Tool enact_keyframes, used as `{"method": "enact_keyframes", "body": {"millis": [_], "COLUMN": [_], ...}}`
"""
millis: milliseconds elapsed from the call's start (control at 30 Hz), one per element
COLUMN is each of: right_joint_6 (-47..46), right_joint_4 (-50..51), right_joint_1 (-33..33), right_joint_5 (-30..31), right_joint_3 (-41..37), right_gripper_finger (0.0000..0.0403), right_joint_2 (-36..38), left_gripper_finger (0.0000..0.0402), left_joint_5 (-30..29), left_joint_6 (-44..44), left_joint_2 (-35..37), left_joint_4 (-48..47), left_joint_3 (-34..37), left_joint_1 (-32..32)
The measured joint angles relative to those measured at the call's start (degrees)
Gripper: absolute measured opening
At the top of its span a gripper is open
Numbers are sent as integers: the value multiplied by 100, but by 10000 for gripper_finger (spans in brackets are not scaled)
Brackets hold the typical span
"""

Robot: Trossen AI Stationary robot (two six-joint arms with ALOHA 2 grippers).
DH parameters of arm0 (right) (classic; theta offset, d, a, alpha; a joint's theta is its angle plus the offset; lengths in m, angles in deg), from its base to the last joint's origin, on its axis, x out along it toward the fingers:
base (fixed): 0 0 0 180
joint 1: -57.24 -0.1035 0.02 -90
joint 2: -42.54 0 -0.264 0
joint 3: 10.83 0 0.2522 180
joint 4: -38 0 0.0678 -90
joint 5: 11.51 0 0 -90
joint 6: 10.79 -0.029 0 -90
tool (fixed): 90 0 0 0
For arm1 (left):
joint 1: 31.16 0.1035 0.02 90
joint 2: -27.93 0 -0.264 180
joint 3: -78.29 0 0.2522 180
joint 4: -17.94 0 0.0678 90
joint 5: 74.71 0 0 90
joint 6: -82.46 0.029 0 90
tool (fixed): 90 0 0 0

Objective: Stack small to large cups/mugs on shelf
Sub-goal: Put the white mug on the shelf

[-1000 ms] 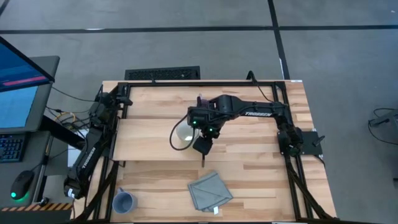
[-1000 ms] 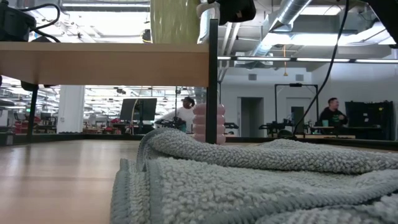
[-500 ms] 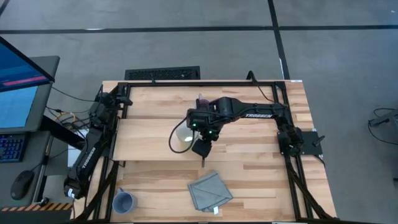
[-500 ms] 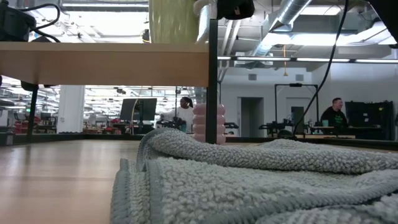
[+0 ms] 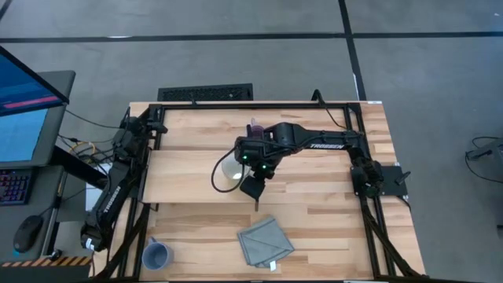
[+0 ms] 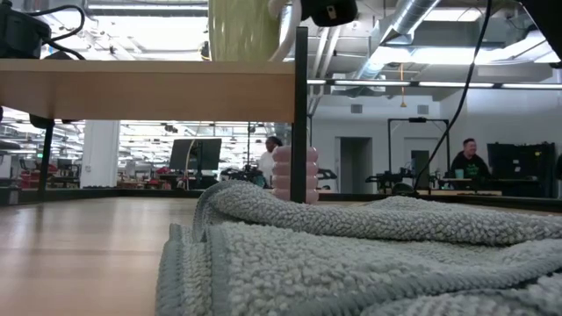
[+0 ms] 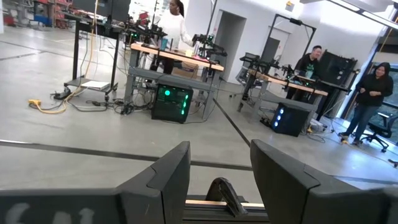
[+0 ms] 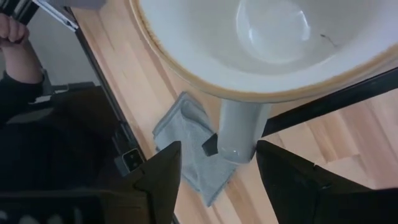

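The white mug (image 5: 229, 169) stands upright on top of the raised light wood shelf (image 5: 185, 177), near its dark upright panel (image 6: 301, 114). My right gripper (image 5: 251, 185) is over the mug's handle, open, with the handle between its fingers (image 8: 217, 149). The pink stack of rings (image 5: 255, 126) stands on the table behind the shelf, partly under my right arm, and shows in the low view (image 6: 294, 175). The blue-grey mug (image 5: 156, 254) stands at the near left corner. My left gripper (image 7: 221, 168) is open and empty at the far left. My right gripper has the white mug's handle (image 8: 239, 134) between its two fingers, coming from above and slanting in from the table's right. One finger (image 8: 273, 168) lies against the handle's side, while the other (image 8: 165, 174) stands apart from it. The mug sits upright on the shelf top.
A grey-blue cloth (image 5: 266, 240) lies crumpled on the table in front of the shelf and fills the low view's foreground (image 6: 369, 254). A dark frame (image 5: 236, 104) runs round the table's far and side edges. People stand in the room beyond.
My right gripper has gone a little toward the table's left edge. The white mug has gone with it along the shelf top, away from the upright panel, and stays upright.
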State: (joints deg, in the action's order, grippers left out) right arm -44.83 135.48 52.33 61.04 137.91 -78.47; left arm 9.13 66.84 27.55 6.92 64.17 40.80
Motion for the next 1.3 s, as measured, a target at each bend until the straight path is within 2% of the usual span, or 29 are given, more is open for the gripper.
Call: {"method": "enact_keyframes", "body": {"millis": [400,900,1300], "right_joint_6": [-50,-59,-59], "right_joint_4": [-47,-584,-849], "right_joint_1": [-111,-111,-111], "right_joint_5": [-75,-299,-377], "right_joint_3": [0,0,0], "right_gripper_finger": [230,230,230], "right_joint_2": [0,0,0], "left_gripper_finger": [159,159,159], "left_joint_5": [0,2,272], "left_joint_6": [0,0,-2], "left_joint_2": [2,2,2], "left_joint_4": [0,0,-50], "left_joint_3": [-2,-2,0], "left_joint_1": [0,0,2]}}
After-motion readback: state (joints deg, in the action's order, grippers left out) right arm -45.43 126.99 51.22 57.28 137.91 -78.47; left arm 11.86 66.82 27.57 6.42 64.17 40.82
